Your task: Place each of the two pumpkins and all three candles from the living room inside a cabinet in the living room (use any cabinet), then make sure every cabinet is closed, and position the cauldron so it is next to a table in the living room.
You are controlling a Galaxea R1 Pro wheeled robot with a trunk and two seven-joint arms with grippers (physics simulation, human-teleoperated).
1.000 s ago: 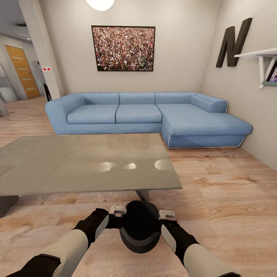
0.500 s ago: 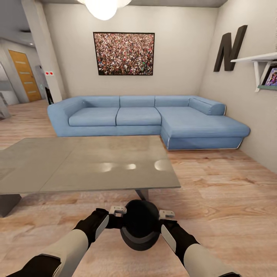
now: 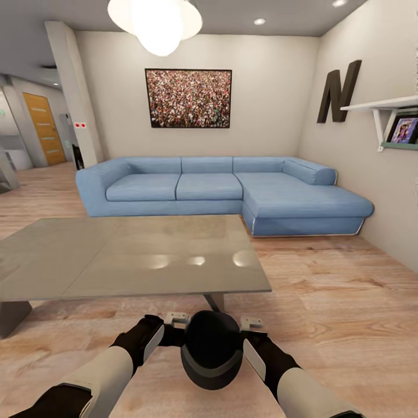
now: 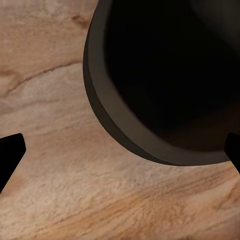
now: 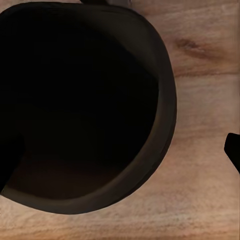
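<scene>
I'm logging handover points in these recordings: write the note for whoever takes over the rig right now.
Left gripper and right gripper flank the black cauldron, standing between them on the wood floor, held by neither; both grippers are open.
The cauldron is just short of the near edge of the grey glass coffee table.
Left: make sure the cauldron is beside the table.
Pumpkins, candles and cabinets: state unknown from here; check them.

Head view: we look forward and down from above both arms, across the tabletop point(image 3: 133, 258) toward the sofa point(image 3: 226, 188), taking in the room. Wrist views: each looks along its gripper, very close. All three share the cauldron point(image 3: 211, 348) point(image 4: 165, 80) point(image 5: 85, 105) and wood floor point(image 3: 337, 325) point(image 4: 60, 170) point(image 5: 205, 100).
</scene>
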